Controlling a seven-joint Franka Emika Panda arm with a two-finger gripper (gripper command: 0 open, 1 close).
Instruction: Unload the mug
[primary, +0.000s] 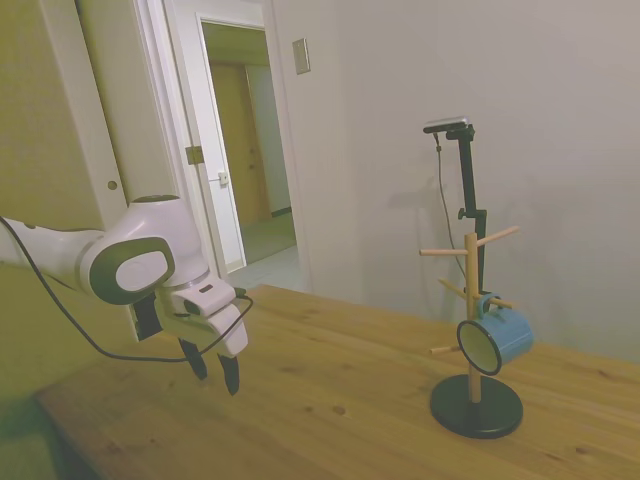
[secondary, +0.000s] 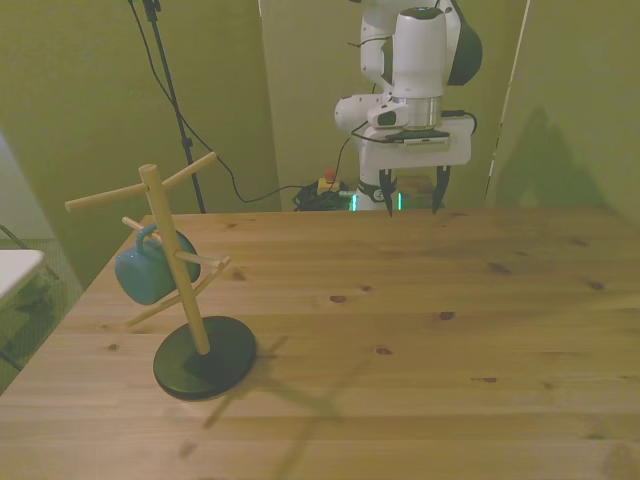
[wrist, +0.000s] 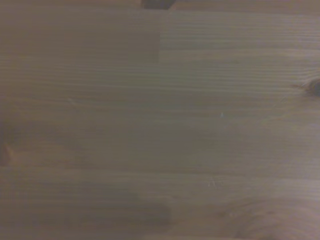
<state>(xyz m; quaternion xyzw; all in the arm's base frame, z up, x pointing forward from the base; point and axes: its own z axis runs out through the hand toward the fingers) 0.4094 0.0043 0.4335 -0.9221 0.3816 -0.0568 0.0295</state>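
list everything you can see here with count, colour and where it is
mug: one, blue-teal with a white inside and dark rim, hanging by its handle on a lower peg of the rack, its opening facing sideways
mug rack: one, light wooden post with angled pegs on a round black base, standing on the table at the front view's left
table: one, pale knotty wood, filling the lower part of every view; the wrist view shows only its bare boards
door: one, white, standing open onto a hallway behind the table in the side view
cables: several, dark, hanging behind the table's far edge
gripper: one, white body with dark fingers, open, pointing down above the table's far edge, well away from the mug
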